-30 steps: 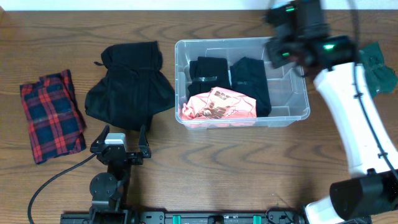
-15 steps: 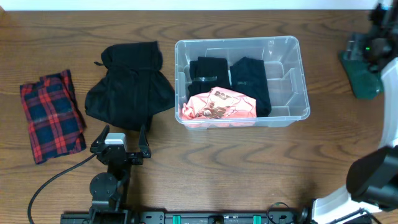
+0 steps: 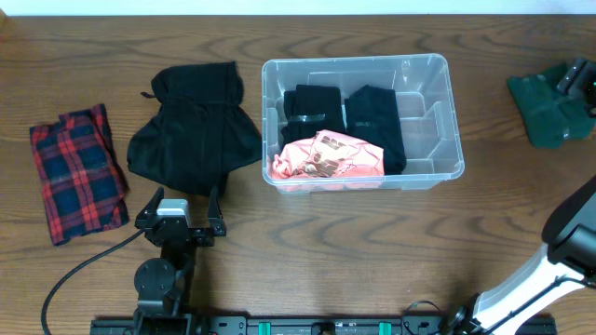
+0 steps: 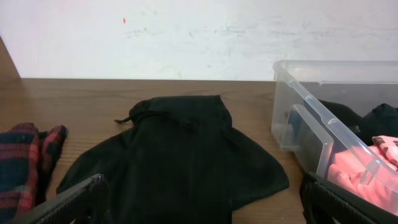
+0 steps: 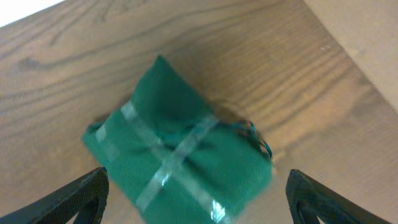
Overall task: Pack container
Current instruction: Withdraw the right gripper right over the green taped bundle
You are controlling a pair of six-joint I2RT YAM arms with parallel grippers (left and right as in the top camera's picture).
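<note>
Container (image 3: pixel 454 121) holds clothes (image 3: pixel 326 156); my right end effector (image 5: pixel 198 190) hangs released over the green bundle (image 5: pixel 177 155), left end effector (image 4: pixel 199 196) released

Left hand (image 3: pixel 185 203) and right hand (image 5: pixel 198 198) both have fingers spread wide.

Clear rectangular container (image 3: pixel 426 140), rounded corners, upright, lidless, centre of overhead view (left part filled, right bare).
</note>
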